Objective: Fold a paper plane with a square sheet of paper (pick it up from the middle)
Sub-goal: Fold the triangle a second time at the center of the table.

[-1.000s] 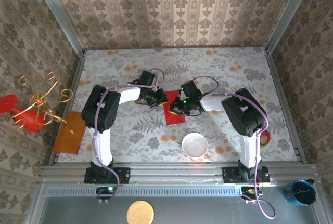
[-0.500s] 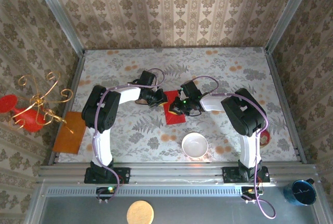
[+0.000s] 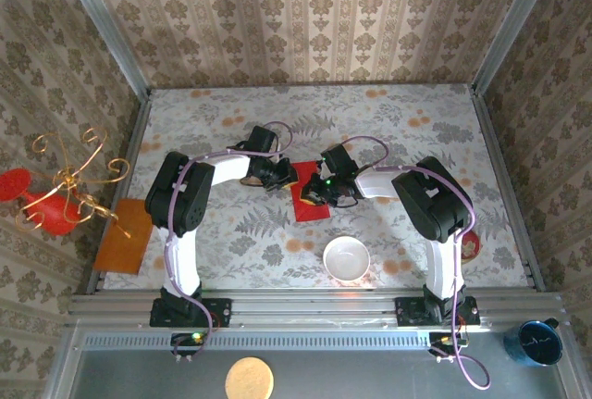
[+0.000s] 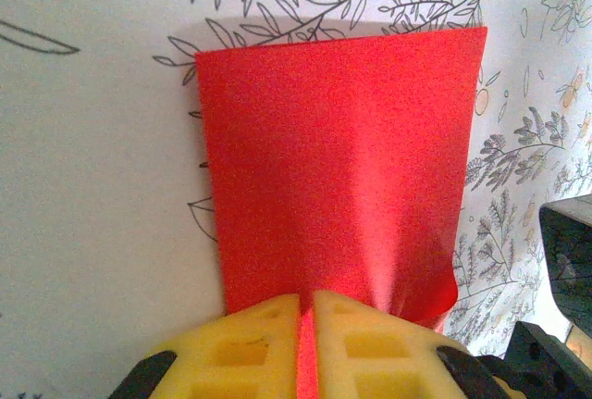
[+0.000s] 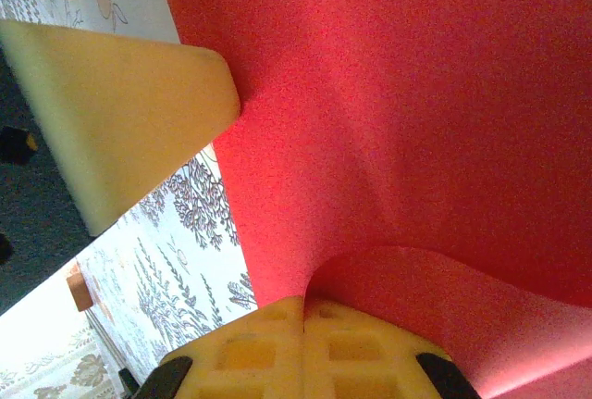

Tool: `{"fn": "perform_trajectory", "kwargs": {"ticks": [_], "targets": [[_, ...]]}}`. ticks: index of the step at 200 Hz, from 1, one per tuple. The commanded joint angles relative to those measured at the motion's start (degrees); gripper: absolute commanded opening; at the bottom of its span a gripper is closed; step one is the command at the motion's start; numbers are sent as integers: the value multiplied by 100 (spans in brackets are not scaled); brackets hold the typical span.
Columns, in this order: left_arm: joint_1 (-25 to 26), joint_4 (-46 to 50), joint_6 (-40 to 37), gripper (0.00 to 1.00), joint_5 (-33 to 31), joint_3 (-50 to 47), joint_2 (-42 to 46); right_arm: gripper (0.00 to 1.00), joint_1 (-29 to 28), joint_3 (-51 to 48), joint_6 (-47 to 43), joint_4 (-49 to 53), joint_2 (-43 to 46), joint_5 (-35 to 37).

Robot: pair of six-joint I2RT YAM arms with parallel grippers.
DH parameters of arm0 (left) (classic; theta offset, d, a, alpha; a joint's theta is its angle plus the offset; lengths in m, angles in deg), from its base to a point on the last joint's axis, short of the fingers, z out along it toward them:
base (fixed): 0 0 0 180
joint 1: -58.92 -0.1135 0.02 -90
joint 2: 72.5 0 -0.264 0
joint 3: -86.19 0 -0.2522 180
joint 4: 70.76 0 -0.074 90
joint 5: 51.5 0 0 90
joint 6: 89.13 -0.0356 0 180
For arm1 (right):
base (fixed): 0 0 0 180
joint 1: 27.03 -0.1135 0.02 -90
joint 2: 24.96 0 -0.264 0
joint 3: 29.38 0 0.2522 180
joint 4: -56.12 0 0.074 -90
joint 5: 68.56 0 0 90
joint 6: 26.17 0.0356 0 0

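1. The square sheet of paper [image 3: 311, 206] lies on the patterned table [image 3: 416, 140], just beyond the white bowl [image 3: 347, 257] and between the two grippers.
2. The left gripper [image 4: 307, 325] is slightly open at the sheet's left edge; a red strip is seen between its yellow fingers [image 4: 259, 343].
3. The right gripper [image 5: 305, 325] is nearly closed. A raised lip of paper meets its tips, so a pinch there is judged likely.
4. For a clean fold, the pinched edge should be carried over evenly and its corners matched to the opposite edge. The sheet should be kept from sliding before the crease is pressed.
5. Counted: one red sheet, two grippers, one bowl, one orange-brown board [image 3: 123, 235], one gold-wire ornament [image 3: 65, 191], one blue cup [image 3: 538, 342].
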Motion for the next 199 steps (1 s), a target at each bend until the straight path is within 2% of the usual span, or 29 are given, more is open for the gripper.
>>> {"fn": "perform_trajectory", "kwargs": {"ticks": [1, 46, 59, 111, 199], "targets": [[-12, 156, -33, 15, -59, -3, 125, 5, -16, 108, -29, 312, -136, 180], [-163, 186, -136, 20, -245, 1, 681, 13, -15, 139, -37, 309, -114, 130], [-390, 171, -101, 21, -310, -97, 794, 16, -15, 156, -20, 311, -119, 122], [-684, -23, 72, 22, -535, -680, 1243, 32, -15, 226, -19, 314, -111, 69], [-607, -510, 258, 27, -497, -1276, 1710, 43, -7, 166, -54, 255, -61, 46]]}}
